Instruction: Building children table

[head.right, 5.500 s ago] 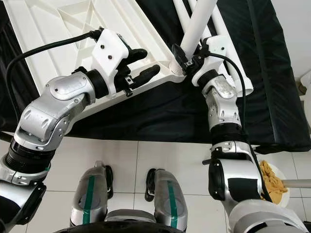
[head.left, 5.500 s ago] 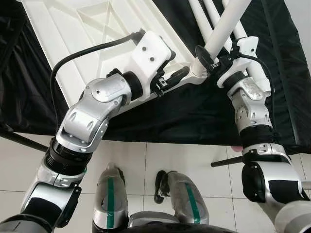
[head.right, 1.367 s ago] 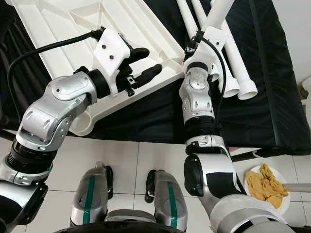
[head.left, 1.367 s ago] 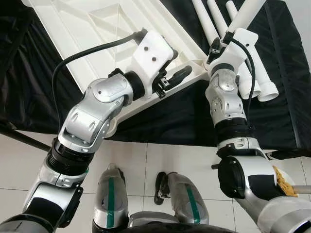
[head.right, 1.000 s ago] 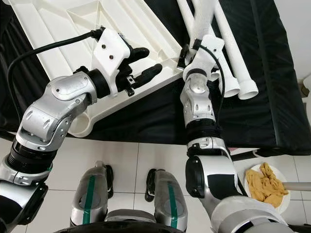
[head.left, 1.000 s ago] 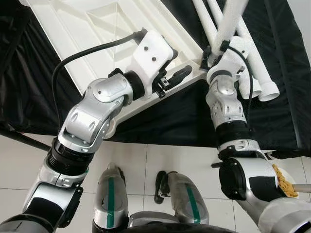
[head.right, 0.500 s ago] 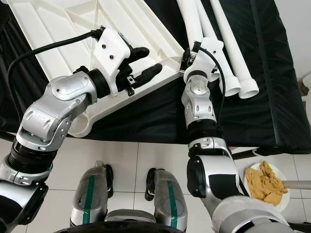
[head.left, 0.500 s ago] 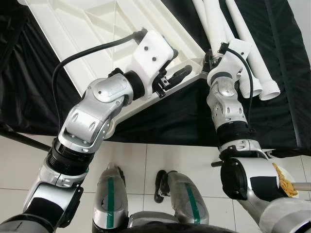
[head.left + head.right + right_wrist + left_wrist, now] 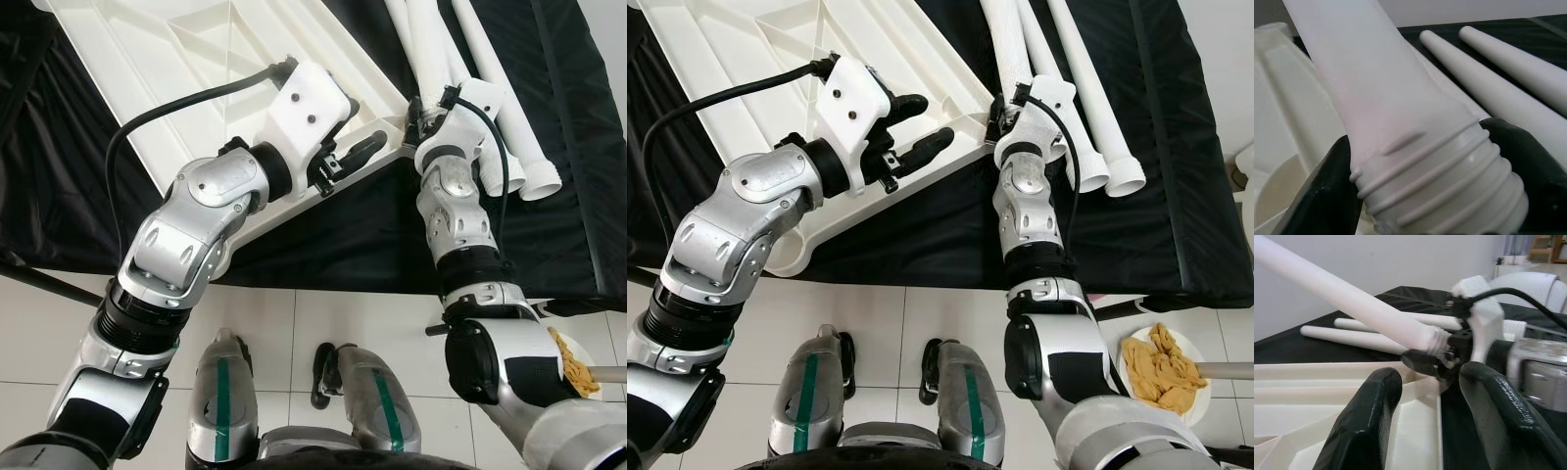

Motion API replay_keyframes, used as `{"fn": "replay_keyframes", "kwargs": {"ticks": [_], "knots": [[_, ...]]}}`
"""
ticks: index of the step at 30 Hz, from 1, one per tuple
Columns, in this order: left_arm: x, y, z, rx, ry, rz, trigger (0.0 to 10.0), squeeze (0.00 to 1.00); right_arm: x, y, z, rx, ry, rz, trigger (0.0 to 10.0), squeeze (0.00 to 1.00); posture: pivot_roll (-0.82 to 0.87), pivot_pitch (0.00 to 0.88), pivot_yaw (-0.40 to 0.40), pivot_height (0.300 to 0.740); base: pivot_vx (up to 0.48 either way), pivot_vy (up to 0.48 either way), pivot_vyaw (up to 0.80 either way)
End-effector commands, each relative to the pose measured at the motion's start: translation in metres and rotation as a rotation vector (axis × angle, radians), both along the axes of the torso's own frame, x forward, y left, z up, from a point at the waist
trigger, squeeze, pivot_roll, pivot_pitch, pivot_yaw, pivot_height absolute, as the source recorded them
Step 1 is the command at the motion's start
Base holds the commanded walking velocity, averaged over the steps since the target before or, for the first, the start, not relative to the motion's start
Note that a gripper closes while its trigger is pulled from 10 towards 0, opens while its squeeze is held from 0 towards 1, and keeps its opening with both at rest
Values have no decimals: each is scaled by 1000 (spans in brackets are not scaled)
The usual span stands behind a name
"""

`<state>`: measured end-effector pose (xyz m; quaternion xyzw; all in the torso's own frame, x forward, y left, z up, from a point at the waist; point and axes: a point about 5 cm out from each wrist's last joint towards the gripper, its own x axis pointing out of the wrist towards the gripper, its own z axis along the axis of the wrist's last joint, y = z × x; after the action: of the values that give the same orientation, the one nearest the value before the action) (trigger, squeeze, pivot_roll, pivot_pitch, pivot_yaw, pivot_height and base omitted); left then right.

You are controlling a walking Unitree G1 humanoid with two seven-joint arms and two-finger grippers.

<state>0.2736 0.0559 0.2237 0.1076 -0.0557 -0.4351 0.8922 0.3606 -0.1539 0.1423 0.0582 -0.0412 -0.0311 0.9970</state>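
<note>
Since the tabletop is the biggest thing here, the lines run down from it.

Tabletop: the white children's tabletop (image 9: 196, 59) lies underside up on the black cloth (image 9: 323, 235), filling the scene from 9 to 12 o'clock, its near corner pointing toward 3 o'clock.

Left gripper: the left gripper (image 9: 355, 139) sits over that corner's rim with fingers spread apart and nothing between them, seemingly steadying the tabletop.

Held leg: the right gripper (image 9: 1415, 196) is clenched around the threaded end of 1 white table leg (image 9: 1004, 39), which slopes low toward 12 o'clock, its threads just beside the corner.

Spare legs: 3 more legs (image 9: 1087, 88) rest on the cloth at 1 o'clock, side by side.

Change: earlier the held leg stood steeply over the corner; it has dropped nearly flat among the spare legs.

Meaning: the leg looks not yet screwed in; my guess is the threaded end must be re-aimed at the corner socket.

Plate: a small plate of yellowish scraps (image 9: 1161, 367) sits at 4 o'clock on the floor.
</note>
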Motion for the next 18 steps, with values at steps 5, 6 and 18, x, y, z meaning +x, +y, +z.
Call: {"fn": "replay_keyframes", "kwargs": {"ticks": [5,6,18], "knots": [[5,0,-1,-40,52,-39,10000,0,-7,-14,8,29,-105,96,10000,0,122,62,-91,740,0,0,0],[7,-1,-1,-60,75,-59,10000,0,-9,-16,9,36,-126,127,10000,0,121,62,-91,740,0,0,0],[30,-7,20,-260,194,-188,10000,1000,-23,-9,15,42,-242,284,10000,0,102,46,-62,740,0,0,0]]}}
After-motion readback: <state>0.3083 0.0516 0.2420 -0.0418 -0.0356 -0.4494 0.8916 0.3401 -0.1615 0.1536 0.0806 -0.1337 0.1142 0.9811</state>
